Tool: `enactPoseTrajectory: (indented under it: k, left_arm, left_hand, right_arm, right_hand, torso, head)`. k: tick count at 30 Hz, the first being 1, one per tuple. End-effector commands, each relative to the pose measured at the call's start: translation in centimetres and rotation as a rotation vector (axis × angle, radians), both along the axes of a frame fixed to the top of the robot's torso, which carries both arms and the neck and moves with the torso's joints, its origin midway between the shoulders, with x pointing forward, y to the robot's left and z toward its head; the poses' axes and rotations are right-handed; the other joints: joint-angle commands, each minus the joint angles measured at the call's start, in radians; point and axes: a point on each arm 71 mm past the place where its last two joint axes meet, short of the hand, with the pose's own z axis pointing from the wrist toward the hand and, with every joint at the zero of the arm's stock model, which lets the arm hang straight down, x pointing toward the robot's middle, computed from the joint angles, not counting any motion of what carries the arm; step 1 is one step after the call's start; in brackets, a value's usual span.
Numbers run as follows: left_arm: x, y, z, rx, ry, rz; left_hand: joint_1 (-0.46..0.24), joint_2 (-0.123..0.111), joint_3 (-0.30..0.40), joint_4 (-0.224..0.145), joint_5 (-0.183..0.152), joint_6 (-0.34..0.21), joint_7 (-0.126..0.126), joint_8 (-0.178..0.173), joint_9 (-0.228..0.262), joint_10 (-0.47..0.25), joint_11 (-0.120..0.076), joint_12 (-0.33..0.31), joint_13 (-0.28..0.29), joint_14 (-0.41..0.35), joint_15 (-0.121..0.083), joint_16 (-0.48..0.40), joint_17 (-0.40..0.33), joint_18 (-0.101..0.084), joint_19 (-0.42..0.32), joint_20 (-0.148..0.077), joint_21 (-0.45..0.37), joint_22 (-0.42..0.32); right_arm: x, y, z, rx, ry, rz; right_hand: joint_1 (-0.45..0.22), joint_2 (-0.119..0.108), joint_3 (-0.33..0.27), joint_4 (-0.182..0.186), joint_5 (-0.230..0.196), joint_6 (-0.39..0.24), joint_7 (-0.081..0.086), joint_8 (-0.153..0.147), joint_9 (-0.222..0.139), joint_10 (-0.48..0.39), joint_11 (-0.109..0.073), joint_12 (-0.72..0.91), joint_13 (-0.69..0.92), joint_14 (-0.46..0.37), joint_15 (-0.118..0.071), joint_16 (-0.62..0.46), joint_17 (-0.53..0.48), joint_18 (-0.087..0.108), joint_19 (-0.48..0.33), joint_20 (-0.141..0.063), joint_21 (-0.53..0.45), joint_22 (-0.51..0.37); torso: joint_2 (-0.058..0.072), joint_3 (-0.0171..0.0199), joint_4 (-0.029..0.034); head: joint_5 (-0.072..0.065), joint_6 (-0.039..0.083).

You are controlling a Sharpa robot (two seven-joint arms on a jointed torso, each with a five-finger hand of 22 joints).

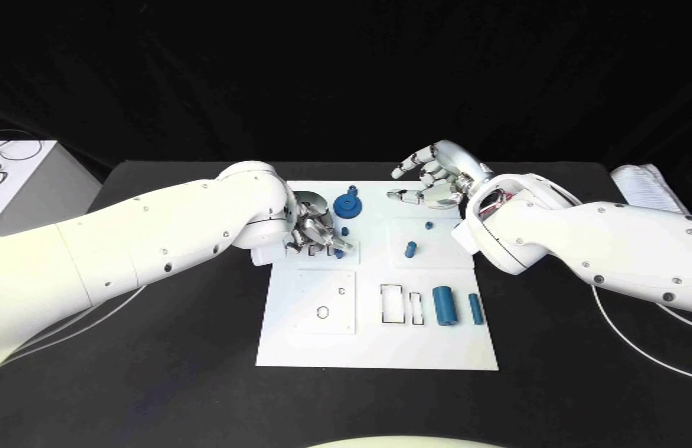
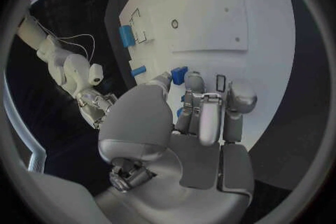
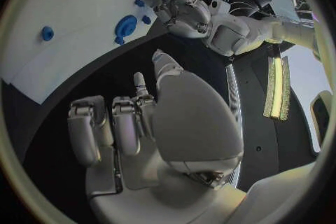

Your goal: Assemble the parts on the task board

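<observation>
Small blue peg (image 2: 179,74) sits at the left robot hand (image 1: 316,232) fingertips (image 2: 194,83), upper left of the board (image 1: 310,343) in the head view. We can't tell whether it's pinched or just touched; the fingers are curled close together over it.

Handling guess: hard plastic, light, rigid, smooth, so it could slip or roll. We'd pinch short pieces across the sides and keep them upright for insertion.

Other parts on the board:
- blue gear-like disc (image 1: 348,206), upper centre
- short peg (image 1: 410,250), centre
- thick cylinder (image 1: 446,306) and thin pin (image 1: 476,308), lower right; take these mid-length

Right robot hand (image 1: 433,179) hovers at the board's upper right edge above the black worktop (image 1: 173,388), fingers apart, holding nothing.
</observation>
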Motion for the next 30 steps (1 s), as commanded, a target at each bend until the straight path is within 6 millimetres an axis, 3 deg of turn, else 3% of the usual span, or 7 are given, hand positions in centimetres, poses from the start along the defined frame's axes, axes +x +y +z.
enactPoseTrajectory:
  k: [1, 9, 14, 15, 16, 20, 30]
  left_arm:
    - [-0.1, -0.2, -0.1, -0.004, 0.019, -0.015]
    - [-0.2, -0.3, -0.1, -0.025, 0.027, -0.007]
    - [-0.4, 0.0, 0.0, -0.056, 0.037, 0.015]
    - [-0.4, 0.1, 0.0, -0.061, 0.039, 0.019]
    - [-0.5, 0.2, 0.0, -0.068, 0.041, 0.024]
    - [-0.6, 0.6, 0.2, -0.089, 0.043, 0.040]
    - [-0.8, 1.7, 0.7, -0.131, 0.033, 0.086]
  left_hand:
    - [0.014, -0.001, 0.008, -0.001, 0.006, -0.003, -0.004, -0.003, 0.002, -0.004, -0.006, 0.000, -0.002, 0.000, 0.001, 0.004, 0.063, -0.005, -0.008, -0.003, -0.002, 0.000]
    - [0.096, 0.011, 0.090, -0.002, 0.009, 0.002, -0.011, -0.009, 0.015, -0.004, -0.012, -0.003, -0.003, 0.003, -0.004, 0.006, 0.069, -0.006, -0.008, -0.007, 0.000, 0.005]
    - [0.130, 0.006, 0.186, 0.000, 0.008, 0.000, -0.015, 0.015, 0.051, 0.002, -0.020, -0.004, 0.000, 0.006, -0.009, 0.008, 0.076, -0.006, -0.006, -0.012, 0.003, 0.010]
    - [0.141, 0.001, 0.223, 0.001, 0.008, -0.004, -0.016, 0.023, 0.062, 0.006, -0.022, -0.002, 0.003, 0.007, -0.010, 0.008, 0.078, -0.006, -0.007, -0.014, 0.003, 0.010]
    - [0.159, -0.024, 0.329, -0.005, 0.007, -0.011, -0.019, 0.046, 0.095, 0.019, -0.023, 0.002, 0.012, 0.014, -0.012, 0.012, 0.089, -0.007, -0.002, -0.017, 0.007, 0.016]
    - [0.130, -0.072, 0.468, -0.022, 0.006, -0.020, -0.022, 0.071, 0.140, 0.034, -0.024, 0.014, 0.026, 0.020, -0.013, 0.016, 0.100, -0.009, 0.000, -0.018, 0.010, 0.020]
    - [0.073, -0.107, 0.578, -0.060, 0.003, -0.017, -0.024, 0.084, 0.173, 0.055, -0.026, 0.027, 0.043, 0.027, -0.017, 0.020, 0.112, -0.011, 0.011, -0.021, 0.017, 0.035]
  right_arm:
    - [0.0, 0.1, -0.1, -0.012, 0.007, 0.014]
    - [0.0, 0.2, -0.2, -0.015, 0.012, 0.013]
    - [0.0, 0.1, -0.2, -0.016, 0.015, 0.012]
    - [0.0, 0.1, -0.2, -0.016, 0.015, 0.012]
    - [0.0, 0.1, -0.2, -0.017, 0.016, 0.012]
    - [-0.1, 0.1, -0.2, -0.017, 0.017, 0.012]
    - [-0.1, -0.2, -0.3, -0.020, 0.022, 0.011]
  right_hand:
    - [-0.010, -0.001, 0.005, 0.003, 0.001, -0.004, 0.000, 0.004, 0.001, -0.002, -0.003, -0.003, 0.156, 0.099, -0.005, 0.002, 0.252, -0.011, 0.096, -0.006, -0.005, 0.254]
    - [-0.009, 0.000, 0.007, 0.002, 0.001, -0.004, 0.000, 0.006, 0.002, -0.003, -0.003, -0.005, 0.155, 0.099, -0.005, 0.002, 0.251, -0.010, 0.095, -0.006, -0.008, 0.252]
    - [-0.009, 0.001, 0.008, 0.001, 0.002, -0.004, 0.000, 0.007, 0.002, -0.003, -0.003, -0.004, 0.155, 0.099, -0.005, 0.002, 0.252, -0.010, 0.094, -0.006, -0.009, 0.251]
    - [-0.009, 0.001, 0.008, 0.001, 0.002, -0.004, 0.000, 0.007, 0.002, -0.003, -0.003, -0.004, 0.155, 0.099, -0.005, 0.002, 0.252, -0.010, 0.094, -0.006, -0.009, 0.251]
    - [-0.009, 0.001, 0.008, 0.001, 0.002, -0.004, 0.000, 0.007, 0.002, -0.003, -0.003, -0.004, 0.155, 0.099, -0.005, 0.002, 0.252, -0.010, 0.094, -0.006, -0.009, 0.251]
    - [-0.009, 0.001, 0.008, 0.001, 0.002, -0.005, 0.000, 0.007, 0.002, -0.003, -0.003, -0.005, 0.154, 0.099, -0.005, 0.002, 0.251, -0.009, 0.093, -0.006, -0.010, 0.250]
    - [-0.014, 0.000, 0.008, 0.003, 0.001, -0.007, 0.000, 0.011, 0.003, -0.005, -0.003, -0.006, 0.153, 0.099, -0.005, 0.001, 0.250, -0.008, 0.092, -0.006, -0.014, 0.248]
  torso:
    - [0.000, 0.0000, 0.0004]
    - [0.000, -0.0001, -0.0014]
    - [0.000, 0.0000, -0.0013]
    - [0.000, 0.0000, -0.0007]
    - [0.000, -0.0001, -0.0003]
    - [-0.001, 0.0004, 0.0014]
    - [-0.003, -0.0002, 0.0029]
  head:
    - [-0.001, -0.001]
    - [0.001, -0.002]
    - [0.001, -0.003]
    - [0.001, -0.003]
    - [-0.001, -0.003]
    - [-0.003, -0.004]
    - [-0.002, -0.005]
